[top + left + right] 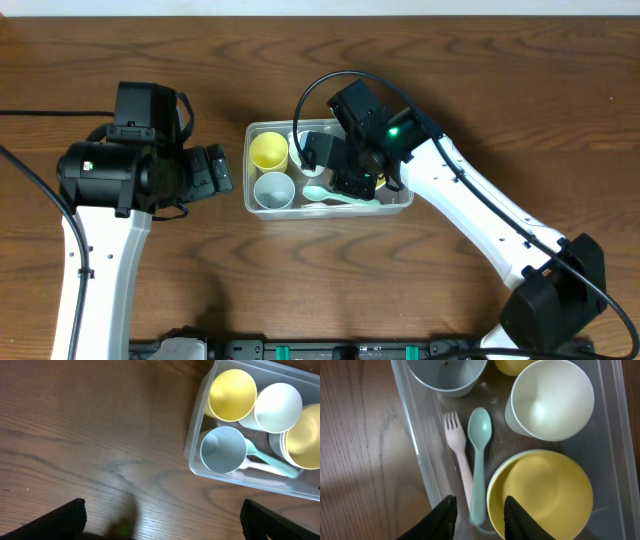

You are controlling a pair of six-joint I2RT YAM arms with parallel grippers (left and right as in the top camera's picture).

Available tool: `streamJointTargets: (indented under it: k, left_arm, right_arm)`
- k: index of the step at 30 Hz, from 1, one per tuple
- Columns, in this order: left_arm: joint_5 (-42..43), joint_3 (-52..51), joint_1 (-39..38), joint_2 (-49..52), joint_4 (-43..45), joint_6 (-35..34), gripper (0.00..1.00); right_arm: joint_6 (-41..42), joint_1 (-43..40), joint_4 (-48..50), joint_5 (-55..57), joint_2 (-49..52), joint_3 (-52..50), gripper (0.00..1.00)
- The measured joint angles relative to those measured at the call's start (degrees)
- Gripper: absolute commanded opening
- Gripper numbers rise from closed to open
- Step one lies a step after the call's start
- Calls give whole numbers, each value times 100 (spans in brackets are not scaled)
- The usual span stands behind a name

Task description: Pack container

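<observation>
The bench point(520, 80) is carrying the clear container point(199, 415) at its middle. The left pincer point(162, 520) is hovering over bare wood beside the container's left end, fingers spread wide. The right pincer point(480, 516) is hanging over the container's right half, fingers parted above the teal spoon point(480, 435)'s handle, beside a yellow bowl point(542, 495).

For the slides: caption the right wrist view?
Right hand open over clear plastic rectangular container holding pink fork, teal spoon, round yellow bowl, white cup.
</observation>
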Motion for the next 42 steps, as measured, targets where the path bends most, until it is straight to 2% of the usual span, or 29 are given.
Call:
streamJointTargets:
  k: [4,9,14,19,20,22,23,28,33,37,42]
  left_arm:
    - [0,0,0,0,0,0,98]
    - [0,0,0,0,0,0,98]
    - [0,0,0,0,2,2,98]
    - [-17,0,0,0,243,223,98]
    - [-17,0,0,0,341,306,98]
    - [-17,0,0,0,612,529,98]
    - [-15,0,0,7,750,634,98]
    - [-20,0,-37,284,1178,1172,98]
    - [-17,0,-133,1025,1246,1464,98]
    - [-20,0,-129,1493,1241,1508,98]
    - [59,-4,-129,1554,1215,1556,98]
  right_arm:
    - [96,0,0,0,0,0,45]
    - [411,0,127,4,0,-2,40]
    - [1670,-109,833,-9,-2,-2,34]
    - [3075,-691,1349,258,-168,-4,40]
    - [3399,-905,1390,409,-267,-7,51]
    - [3856,-1276,1447,651,-452,-4,91]
    - [4013,-1515,1482,778,-570,-4,99]
    - [4430,-2492,1504,1093,-920,-4,99]
    - [4592,-3270,1143,1191,-925,-4,99]
    - [4621,-3676,844,1215,-931,-4,99]
    - [4614,-3735,492,1211,-1191,-7,99]
